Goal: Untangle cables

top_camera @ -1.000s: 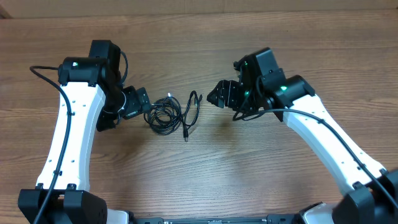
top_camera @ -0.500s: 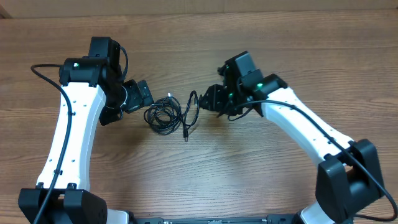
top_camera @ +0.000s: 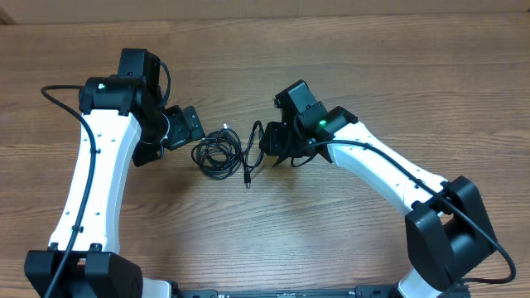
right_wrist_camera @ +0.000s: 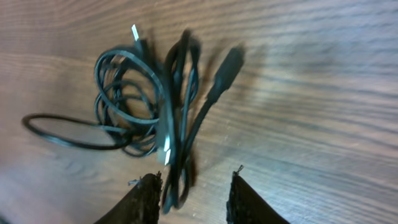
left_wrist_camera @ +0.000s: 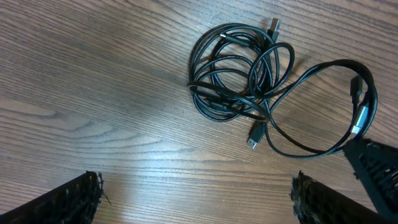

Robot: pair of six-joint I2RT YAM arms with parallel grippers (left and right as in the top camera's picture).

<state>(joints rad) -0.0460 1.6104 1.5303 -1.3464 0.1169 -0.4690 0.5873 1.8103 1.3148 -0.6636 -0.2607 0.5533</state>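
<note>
Overhead first: the cables (top_camera: 219, 153) are lying mid-way across the table (top_camera: 331, 223), a small coil with a long loop trailing on the right arm's side. The left gripper (top_camera: 192, 131) is hovering just beside the coil with its jaws spread wide. The right gripper (top_camera: 267, 142) is sitting over the long loop.

Left wrist: the fingers (left_wrist_camera: 71, 199) are standing far apart, and the cables (left_wrist_camera: 239, 74) are lying ahead of them, untouched.

Right wrist: the right gripper (right_wrist_camera: 189, 198) is showing a narrow gap. The loop's end is lying inside it, close to one finger (right_wrist_camera: 144, 198), with bare table showing between and no pinch visible.
</note>
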